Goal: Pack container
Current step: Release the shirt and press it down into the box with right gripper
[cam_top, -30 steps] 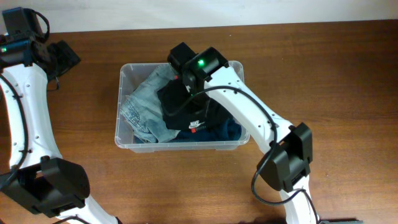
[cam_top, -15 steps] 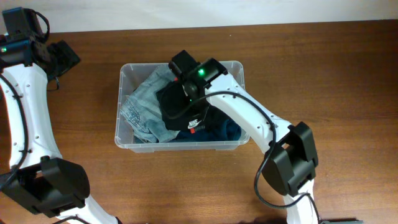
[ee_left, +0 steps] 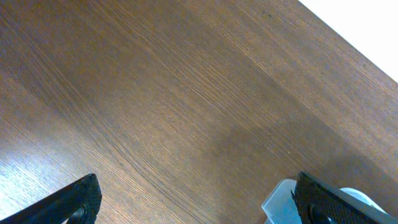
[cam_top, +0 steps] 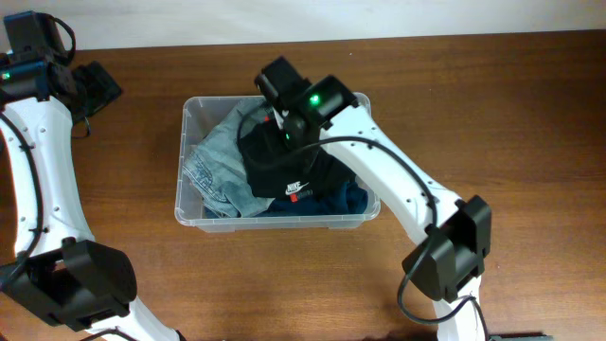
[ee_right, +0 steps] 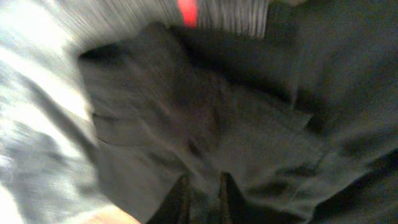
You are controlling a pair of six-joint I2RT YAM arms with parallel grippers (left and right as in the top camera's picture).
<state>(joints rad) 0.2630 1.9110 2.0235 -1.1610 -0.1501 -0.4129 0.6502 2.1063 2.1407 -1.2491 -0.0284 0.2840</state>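
The right claw (ee_right: 202, 196) hung over a black top (cam_top: 275, 161), its fingers close together with a thin gap; I could not tell if they pinched it. The top had a white Nike mark (cam_top: 296, 186) and a red tag (cam_top: 295, 198). It lay beside light jeans (cam_top: 213, 161) inside the clear container (cam_top: 180, 194) in the middle of the table (cam_top: 492, 114). The left claw (ee_left: 196, 198) was spread wide over bare wood, off to the side

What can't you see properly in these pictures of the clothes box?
Right wrist view: motion blur smears everything, so it is unclear whether the right end effector pinches the black garment.
Overhead: the right arm's wrist covers its end effector, and the clothes hide the floor of the container.
Left wrist view: the bottom edge cuts off all but one container corner.
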